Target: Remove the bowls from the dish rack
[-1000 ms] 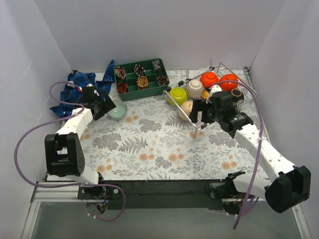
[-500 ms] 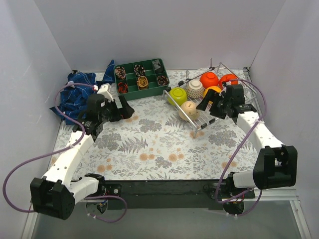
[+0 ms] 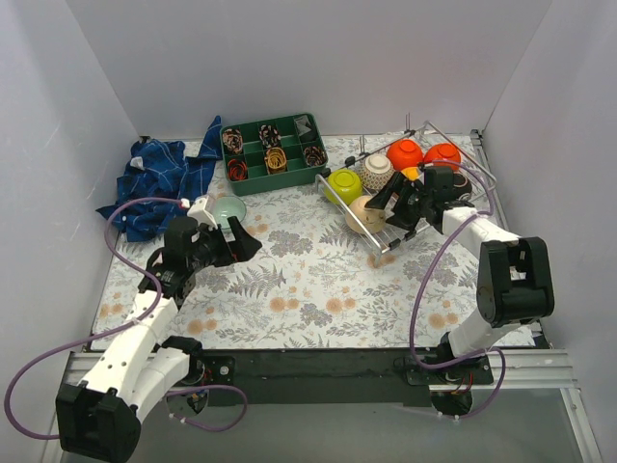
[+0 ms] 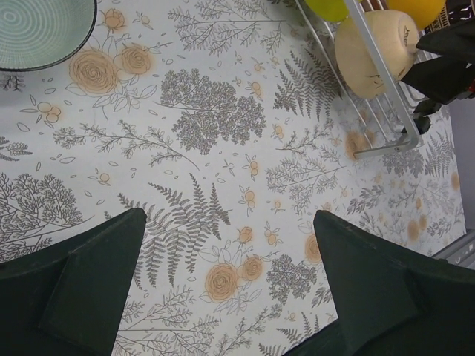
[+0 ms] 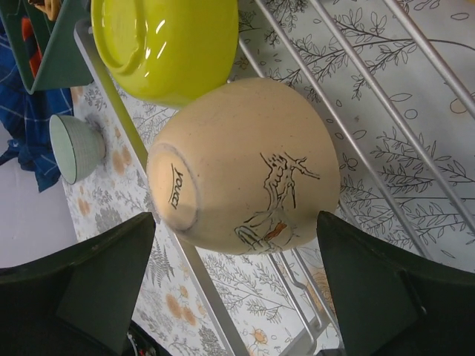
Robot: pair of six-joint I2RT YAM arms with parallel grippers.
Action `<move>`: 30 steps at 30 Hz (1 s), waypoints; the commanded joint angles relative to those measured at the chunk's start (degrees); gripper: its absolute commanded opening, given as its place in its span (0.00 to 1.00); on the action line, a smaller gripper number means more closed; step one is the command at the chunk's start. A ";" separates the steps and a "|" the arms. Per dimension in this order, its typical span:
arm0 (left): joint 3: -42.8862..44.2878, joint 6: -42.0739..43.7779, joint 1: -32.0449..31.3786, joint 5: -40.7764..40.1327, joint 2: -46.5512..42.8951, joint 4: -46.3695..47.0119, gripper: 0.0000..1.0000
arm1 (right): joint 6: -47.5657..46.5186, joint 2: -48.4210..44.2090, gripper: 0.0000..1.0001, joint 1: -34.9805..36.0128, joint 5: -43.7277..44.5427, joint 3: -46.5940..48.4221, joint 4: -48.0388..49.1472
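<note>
R claw [image 5: 234, 222] spread, straddling beige bowl [image 5: 245, 163] in dish rack [image 5: 356, 142], contact unclear. L claw [image 4: 228, 219] spread, empty; mint bowl [image 4: 41, 30] upper-left.

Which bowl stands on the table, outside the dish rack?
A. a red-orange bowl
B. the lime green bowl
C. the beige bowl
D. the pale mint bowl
D: the pale mint bowl stands upright on the table, well to the left of the dish rack and apart from it.
</note>
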 commanded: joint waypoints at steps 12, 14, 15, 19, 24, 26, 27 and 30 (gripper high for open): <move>-7.78 3.25 0.16 -0.58 -1.71 7.67 0.98 | -3.16 3.02 0.99 -3.74 -3.45 -3.43 6.81; -7.78 3.16 0.16 -0.58 -1.27 8.02 0.98 | -3.51 3.54 0.99 -3.83 -4.32 -3.17 6.89; -7.95 3.07 0.16 -0.75 -1.27 8.11 0.98 | -3.69 4.24 0.98 -3.83 -4.50 -2.91 6.72; -7.95 2.98 0.16 -1.72 -1.01 7.93 0.98 | -4.30 5.39 0.99 -3.75 -4.94 -2.81 6.72; -8.04 2.90 0.16 -1.72 -1.09 7.93 0.98 | -5.27 7.06 0.98 -3.83 -7.93 -2.11 6.72; -8.04 2.90 0.16 -1.81 -1.01 7.93 0.98 | -5.10 7.24 0.99 -3.83 -8.54 -1.94 6.55; -8.04 2.81 0.16 -1.81 -1.09 8.02 0.98 | -4.92 7.41 0.99 -3.83 -8.72 -2.02 6.46; -8.13 2.81 0.16 -1.99 -1.01 8.02 0.98 | -4.13 8.03 0.99 -3.83 -9.16 -1.76 6.19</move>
